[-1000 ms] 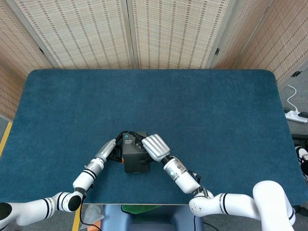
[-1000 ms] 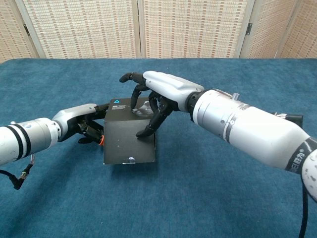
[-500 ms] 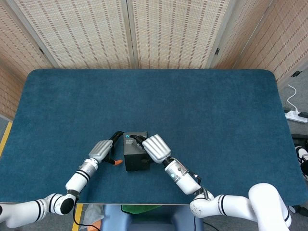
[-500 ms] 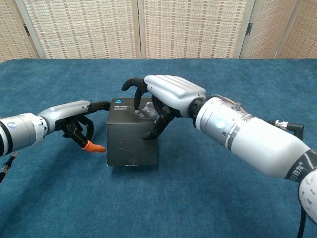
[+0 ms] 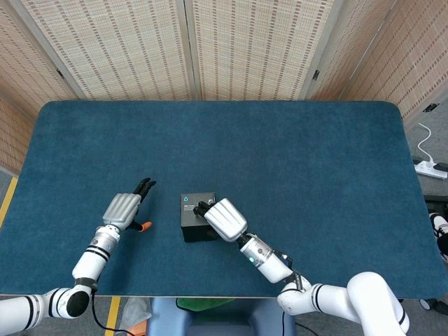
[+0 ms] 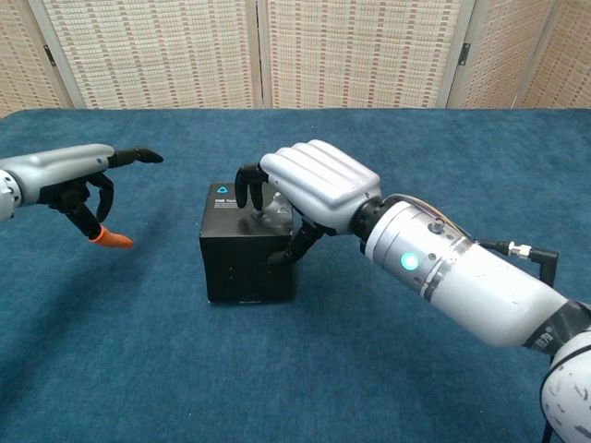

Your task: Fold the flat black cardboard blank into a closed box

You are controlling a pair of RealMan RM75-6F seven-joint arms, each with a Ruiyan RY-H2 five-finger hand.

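The black cardboard box stands closed on the blue table, with a small blue logo on its lid. My right hand lies over its right top edge. The fingers curl down onto the lid and the thumb presses against the front face, so the hand grips the box. My left hand hovers to the left of the box, well apart from it. Its fingers are spread, its orange-tipped thumb points down, and it holds nothing.
Blue cloth covers the whole table. Woven folding screens stand behind the far edge. A white power strip lies on the floor to the right. The box sits near the table's front edge.
My left hand has let go of the box's left side and pulled away to the left. My right hand has settled lower over the lid. The box has shifted slightly.
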